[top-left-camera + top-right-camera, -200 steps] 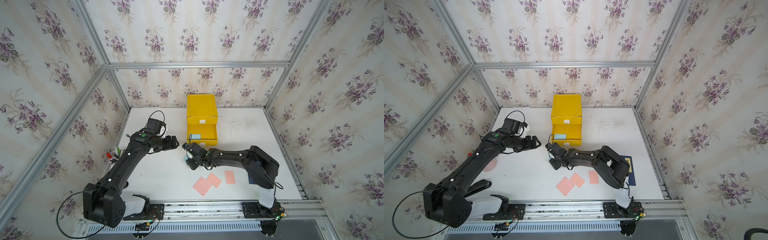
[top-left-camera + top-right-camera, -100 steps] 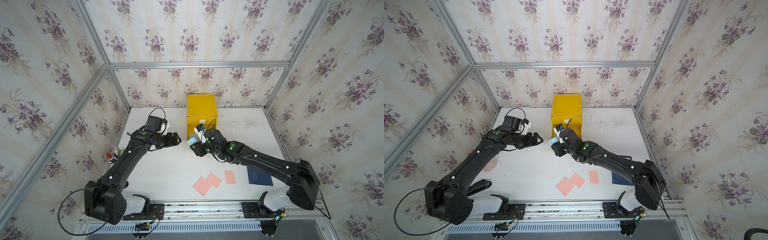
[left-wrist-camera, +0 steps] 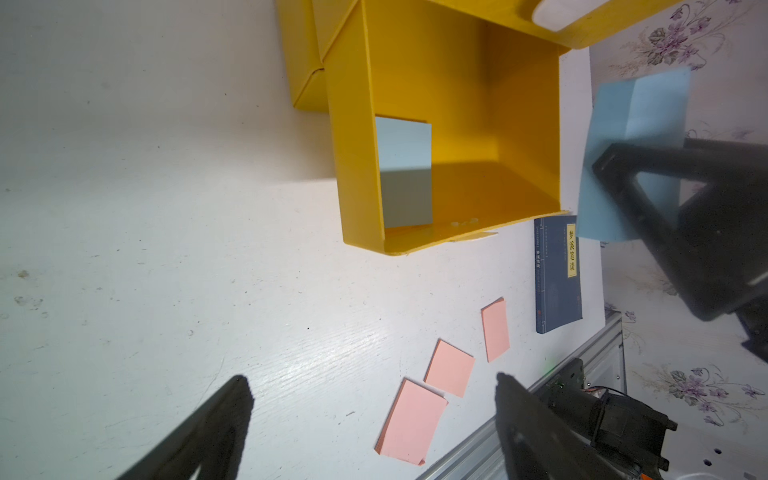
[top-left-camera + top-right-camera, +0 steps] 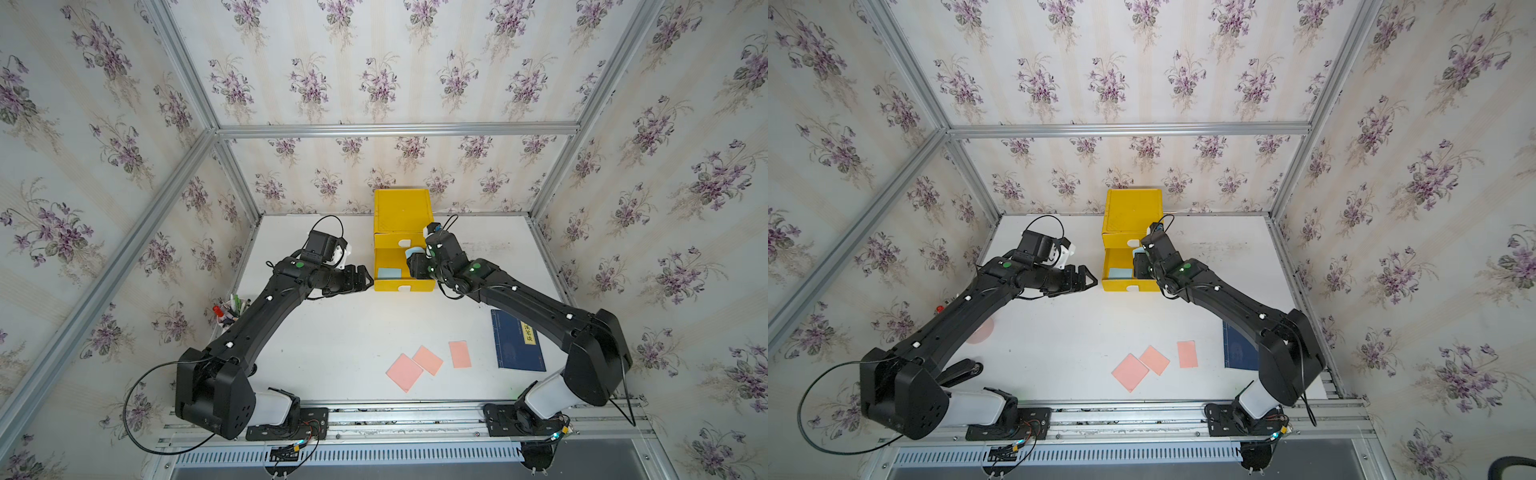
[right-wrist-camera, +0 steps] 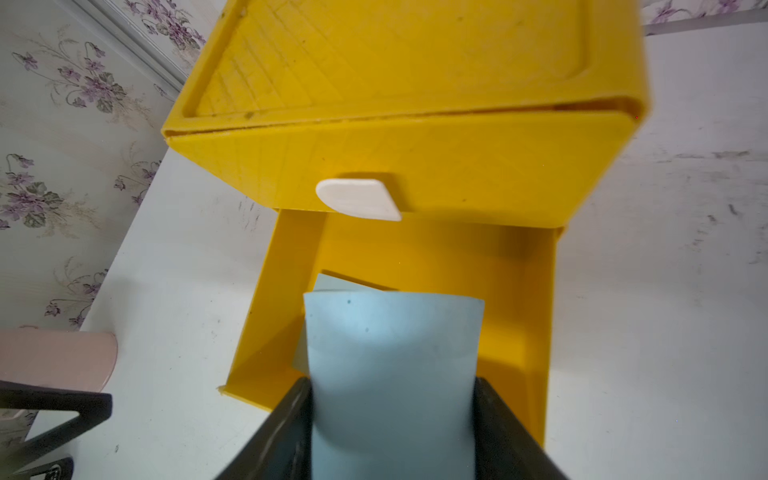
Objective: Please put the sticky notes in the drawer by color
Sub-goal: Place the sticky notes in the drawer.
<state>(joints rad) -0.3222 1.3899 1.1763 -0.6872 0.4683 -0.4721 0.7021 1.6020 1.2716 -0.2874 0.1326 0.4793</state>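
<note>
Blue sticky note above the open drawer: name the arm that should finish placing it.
Right. The right hand holds the blue sticky note over the open drawer, where another blue note already lies. The left hand stands open and empty beside the drawer, outside it.

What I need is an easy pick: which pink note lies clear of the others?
The pink note nearest the dark blue book; the middle note and the farthest note touch each other.

On the table [image 3: 208,208], a dark blue book [image 3: 555,295] with a yellow strip [image 3: 572,251] down its cover, printed in black Chinese characters: 梦溪笔谈. Smaller lettering beside the strip too blurred to read, and the strip [image 4: 528,332] itself illegible in a top view.
</note>
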